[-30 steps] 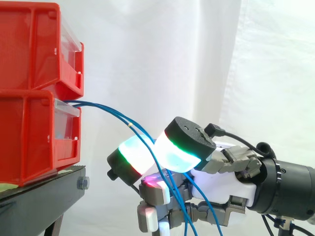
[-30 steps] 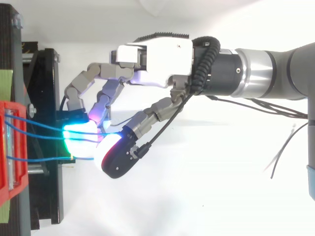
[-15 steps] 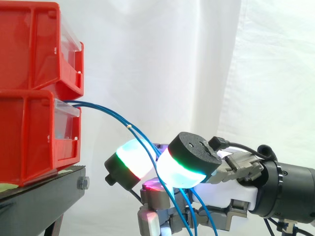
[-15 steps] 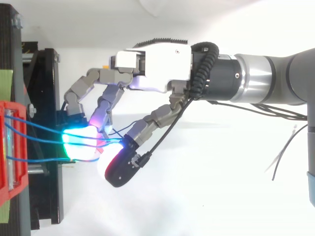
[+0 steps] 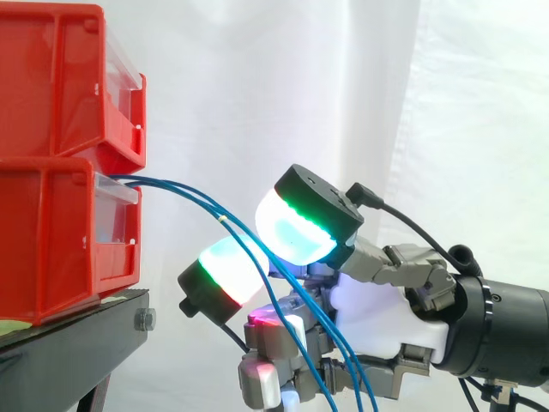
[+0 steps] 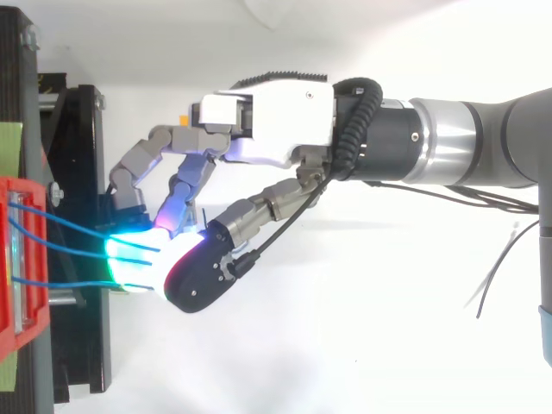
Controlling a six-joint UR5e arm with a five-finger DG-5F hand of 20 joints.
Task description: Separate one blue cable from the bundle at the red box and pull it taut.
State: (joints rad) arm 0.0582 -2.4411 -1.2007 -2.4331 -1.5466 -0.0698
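Currently the robot hand sits low on the right, its fingers curled round the thin blue cables, which pass as a bundle between the glowing pads. These cables leave the front of the lower red plastic bin on the black metal stand at left and slope down rightward in a slack curve. By this evidence, no single cable is separated yet; isolating one and tensioning it remain.
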